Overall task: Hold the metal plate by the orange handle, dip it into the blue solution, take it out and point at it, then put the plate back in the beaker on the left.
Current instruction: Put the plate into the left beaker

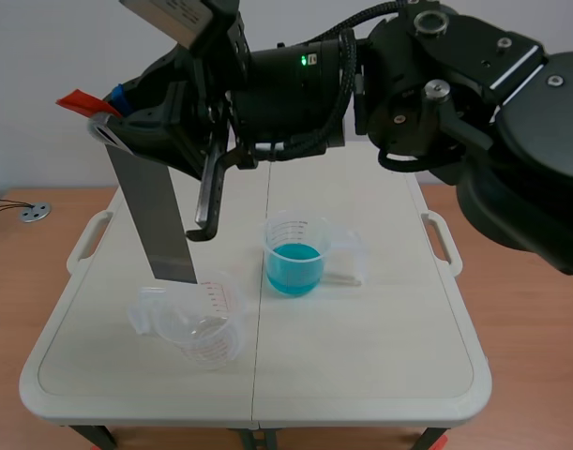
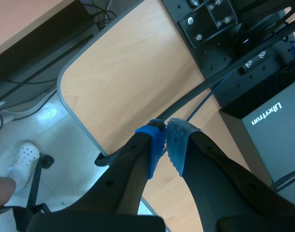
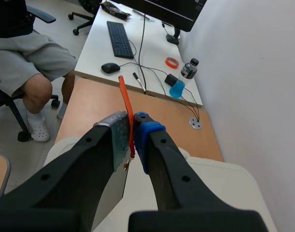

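Gravity is doing the aligning in the scene view: the right hand [image 1: 98, 108], reaching in from the right across the far side and past the middle, is gripping only the orange handle [image 1: 78, 97] high at the far left, so the metal plate [image 1: 155, 211] is hanging free and slanting down toward the near right. Its lower end is sitting at the far rim of the empty beaker [image 1: 206, 333] on the left of the table [image 1: 380, 356]; whether it is inside the mouth I cannot tell. The beaker of blue solution [image 1: 294, 258] is standing apart to the right, so this is probably the putting-back step, with a straight lowering needed. In the left wrist view, the left hand [image 2: 165, 126] is clenched on nothing, its blue pads [image 2: 154, 142] meeting at the tips, and it is pointing away from the work toward a wooden top [image 2: 118, 72] and the floor, likely parked out of the way. In the right wrist view, the right hand [image 3: 132, 121] is grasping the orange handle [image 3: 126, 104] edge-on between its pads, the strip sticking out ahead of the fingertips, while the metal plate [image 3: 112, 191] is showing beneath the fingers, a hold that is leaving the metal untouched.
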`<state>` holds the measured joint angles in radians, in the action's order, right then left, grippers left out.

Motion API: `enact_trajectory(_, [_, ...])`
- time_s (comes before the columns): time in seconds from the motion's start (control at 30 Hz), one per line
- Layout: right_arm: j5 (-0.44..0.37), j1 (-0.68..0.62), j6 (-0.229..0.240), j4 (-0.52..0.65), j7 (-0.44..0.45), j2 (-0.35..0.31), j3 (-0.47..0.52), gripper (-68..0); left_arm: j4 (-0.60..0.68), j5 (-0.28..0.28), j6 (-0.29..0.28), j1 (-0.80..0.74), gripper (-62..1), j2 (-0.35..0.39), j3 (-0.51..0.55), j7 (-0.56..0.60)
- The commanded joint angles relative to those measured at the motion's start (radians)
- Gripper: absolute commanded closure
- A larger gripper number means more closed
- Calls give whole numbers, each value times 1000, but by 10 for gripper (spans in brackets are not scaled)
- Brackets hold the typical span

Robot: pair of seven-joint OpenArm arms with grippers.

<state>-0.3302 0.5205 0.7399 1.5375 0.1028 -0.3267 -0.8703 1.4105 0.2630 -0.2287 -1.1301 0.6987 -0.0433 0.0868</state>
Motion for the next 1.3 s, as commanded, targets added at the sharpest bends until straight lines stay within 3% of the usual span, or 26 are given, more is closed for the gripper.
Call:
enact_trajectory(0.0, [-14, 27, 6, 9, 15, 3, 5, -13, 8, 3, -2, 3, -62, -5, 4, 6])
enact_trajectory(0.77, [-14, 23, 6, -101, 19, 23, -27, -13, 8, 3, -3, 3, -62, -6, 4, -1])
enact_trajectory(1.27, [-14, 23, 6, -303, 44, 91, -27, -13, 8, 4, -3, 3, -62, -6, 4, -32])
